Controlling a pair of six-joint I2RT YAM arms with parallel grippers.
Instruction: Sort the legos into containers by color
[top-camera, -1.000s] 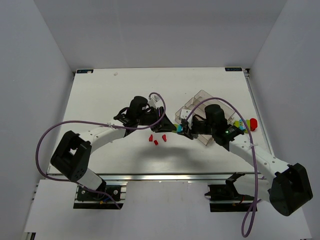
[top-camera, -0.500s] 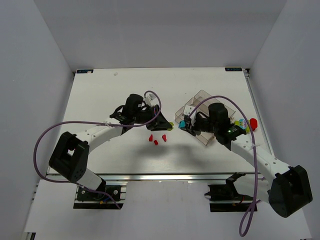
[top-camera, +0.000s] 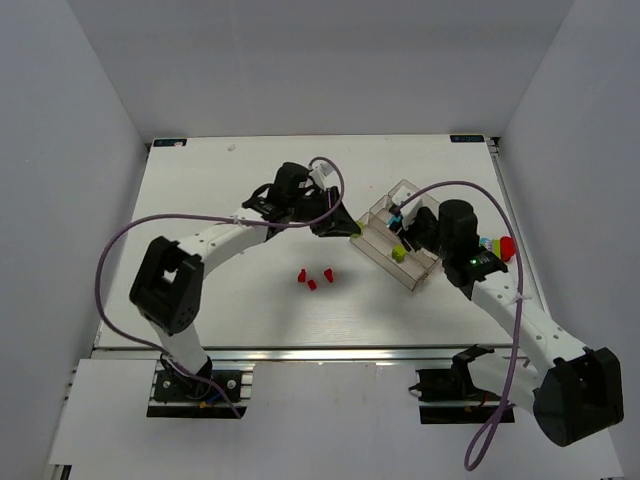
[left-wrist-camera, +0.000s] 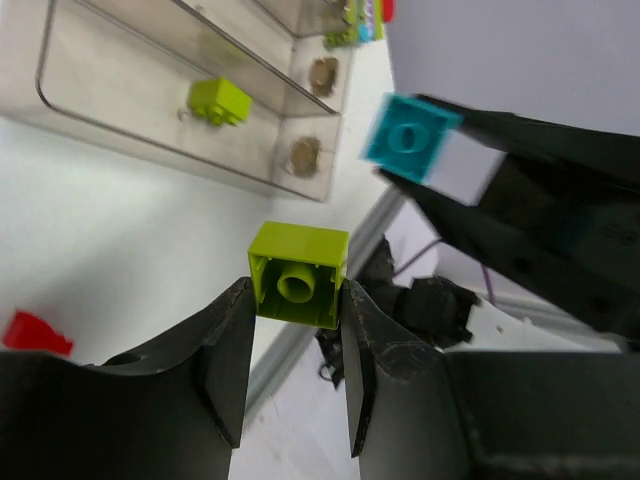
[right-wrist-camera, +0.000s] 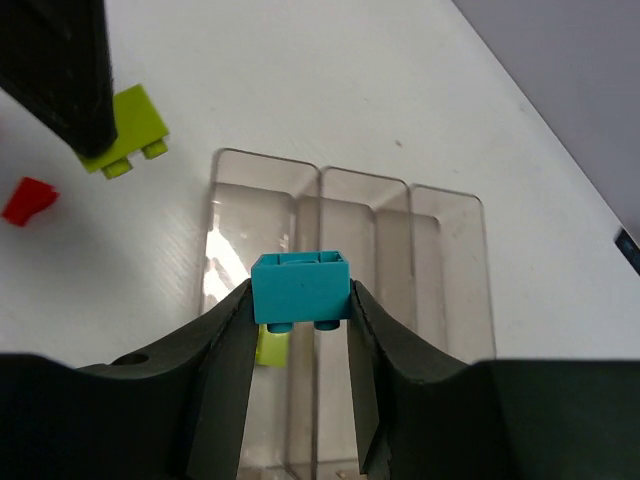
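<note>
Yellow-green plastic is what we see pinched in the left tool (left-wrist-camera: 295, 300): a yellow-green brick (left-wrist-camera: 298, 272), its hollow underside turned to the wrist camera, with both fingers pressed on its sides. From above, this tool hangs just beside the clear tray (top-camera: 377, 214), on the side of the tray that faces the left edge of the desk (top-camera: 220, 180). The right tool (right-wrist-camera: 300, 300) pinches a cyan brick (right-wrist-camera: 300, 288) by its sides and holds it over the tray. The tray lies slantwise, nearer the right edge than the left. A second yellow-green brick (top-camera: 398, 253) lies inside one of the tray's outer compartments. Three red bricks (top-camera: 312, 279) lie loose on the desk, about midway between its left and right edges and toward the near edge, apart from the tray. Some mixed bricks (top-camera: 487, 246) lie between the tray and the right edge.
</note>
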